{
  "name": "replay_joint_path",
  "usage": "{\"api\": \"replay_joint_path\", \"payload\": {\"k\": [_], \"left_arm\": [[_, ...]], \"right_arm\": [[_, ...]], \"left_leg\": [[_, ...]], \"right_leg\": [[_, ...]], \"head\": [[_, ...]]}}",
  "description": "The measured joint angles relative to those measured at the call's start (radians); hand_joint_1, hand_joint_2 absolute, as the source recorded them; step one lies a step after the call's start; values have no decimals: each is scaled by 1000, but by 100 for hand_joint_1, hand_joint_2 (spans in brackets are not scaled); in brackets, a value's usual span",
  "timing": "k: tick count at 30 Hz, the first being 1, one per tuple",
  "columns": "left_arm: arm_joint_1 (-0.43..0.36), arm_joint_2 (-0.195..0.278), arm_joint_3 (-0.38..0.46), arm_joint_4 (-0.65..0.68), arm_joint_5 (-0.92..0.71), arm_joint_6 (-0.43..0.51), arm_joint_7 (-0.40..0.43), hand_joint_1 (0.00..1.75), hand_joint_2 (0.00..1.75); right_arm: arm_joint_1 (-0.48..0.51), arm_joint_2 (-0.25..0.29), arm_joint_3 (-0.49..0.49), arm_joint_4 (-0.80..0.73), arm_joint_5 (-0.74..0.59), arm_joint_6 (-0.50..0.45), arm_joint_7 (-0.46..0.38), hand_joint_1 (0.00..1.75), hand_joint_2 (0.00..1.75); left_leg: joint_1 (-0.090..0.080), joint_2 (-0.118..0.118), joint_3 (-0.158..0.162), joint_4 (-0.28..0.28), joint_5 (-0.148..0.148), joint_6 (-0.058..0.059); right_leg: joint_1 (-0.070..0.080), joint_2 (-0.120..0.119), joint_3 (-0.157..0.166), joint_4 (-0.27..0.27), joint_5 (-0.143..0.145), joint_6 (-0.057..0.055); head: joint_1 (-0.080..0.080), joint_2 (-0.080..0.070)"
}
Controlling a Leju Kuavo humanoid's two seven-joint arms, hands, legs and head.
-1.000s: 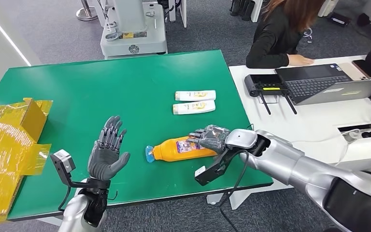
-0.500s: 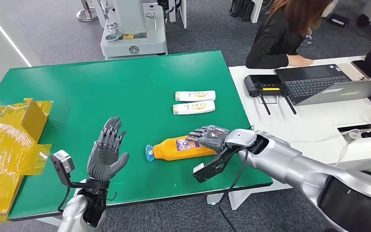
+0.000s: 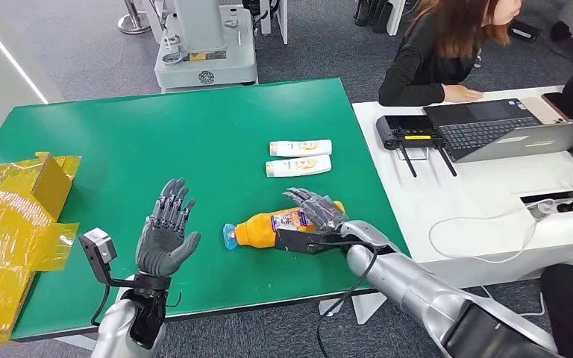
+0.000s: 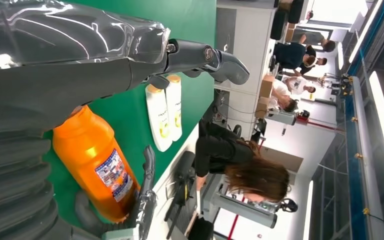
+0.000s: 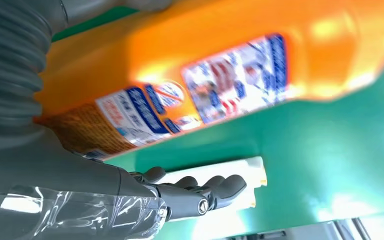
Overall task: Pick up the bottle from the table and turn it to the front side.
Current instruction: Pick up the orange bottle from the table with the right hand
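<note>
Bottle [image 3: 268,229] lies on the tabletop [image 3: 194,134], likely rigid, slick plastic; gripping mid-body seems best. Right robot hand [image 3: 315,209] rests over it, grip unclear; left robot hand [image 3: 166,235] spread.

No text can be read with certainty. A printed label in blue, red and white is carried by the orange bottle [image 5: 220,70], lying near the front edge of the desk [image 3: 119,149], but its lettering is blurred. Print on the two white bottles [image 3: 298,156] toward the right edge is too small to be made out.
</note>
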Motion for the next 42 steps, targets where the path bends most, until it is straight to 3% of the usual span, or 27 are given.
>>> {"api": "replay_joint_path", "payload": {"k": [2, 6, 11, 13, 17, 21, 23, 26, 28, 29, 32, 33, 42], "left_arm": [[-20, -4, -1, 19, 17, -3, -2, 0, 175], [-71, -13, -6, 78, 49, -11, -11, 0, 175], [-103, -23, -8, 141, 108, -61, -11, 0, 175], [-110, -24, -8, 169, 132, -90, -11, 0, 175], [-123, -24, -8, 226, 170, -147, -16, 0, 175], [-129, -25, -8, 259, 221, -195, 9, 0, 175], [-128, -25, -8, 265, 242, -208, 29, 0, 175], [-127, -25, -8, 271, 260, -219, 53, 0, 175], [-126, -25, -8, 273, 266, -224, 64, 0, 175], [-126, -25, -8, 274, 268, -225, 69, 0, 175], [-125, -25, -8, 274, 274, -229, 80, 0, 175], [-125, -25, -8, 274, 276, -229, 81, 0, 175], [-93, -17, -6, 274, 274, -237, 67, 0, 175]], "right_arm": [[5, 25, -56, 17, 5, 8, -5, 3, 175], [13, 53, -127, 44, 41, 18, -10, 161, 175], [15, 63, -166, 63, 117, 51, -6, 89, 175], [6, 64, -170, 72, 162, 80, 8, 75, 175], [-36, 62, -158, 97, 268, 157, 35, 89, 175], [-100, 53, -116, 123, 365, 254, 60, 22, 175], [-130, 41, -88, 134, 400, 303, 65, 4, 175], [-159, 19, -44, 149, 437, 356, 66, 3, 175], [-166, 10, -18, 156, 451, 376, 66, 6, 175], [-169, 6, -7, 159, 456, 381, 66, 37, 175], [-176, 0, 20, 163, 467, 384, 69, 155, 175], [-177, -1, 27, 163, 467, 381, 67, 167, 175], [-176, -10, 42, 168, 433, 351, 45, 175, 175]], "left_leg": [[0, 0, 0, 0, 0, 0], [0, 0, -1, 0, 0, 0], [0, 0, -1, 0, 0, 0], [-1, 0, -1, 0, 0, 0], [-1, 0, 0, 0, 0, 1], [-1, 0, 3, 0, 1, 1], [-1, 0, 2, 0, 1, 2], [-1, -1, 1, 0, 2, 4], [-2, -1, 0, 0, 3, 4], [-2, 0, 0, 0, 3, 4], [-2, 0, 0, 0, 3, 5], [-2, 0, 0, 0, 3, 5], [-2, 0, -1, 0, 3, 4]], "right_leg": [[0, 0, -1, 0, 0, 0], [0, 0, -1, 0, 0, 0], [-1, 0, 0, -1, 0, 0], [-1, 0, 0, -1, 0, 0], [-1, 0, 0, -1, 0, 0], [-1, 0, 1, -1, 1, 1], [-1, 0, 1, -1, 1, 1], [-1, -1, 2, -1, 3, 3], [-1, -1, 2, -2, 4, 4], [-1, -1, 2, -2, 4, 4], [-2, 0, 1, -2, 4, 4], [-2, 0, 1, -2, 4, 4], [-2, 0, 0, -2, 4, 4]], "head": [[0, 0], [0, 0], [0, 0], [0, 0], [0, 0], [0, 0], [0, 0], [0, 0], [0, 0], [0, 0], [0, 0], [0, 0], [0, 0]]}}
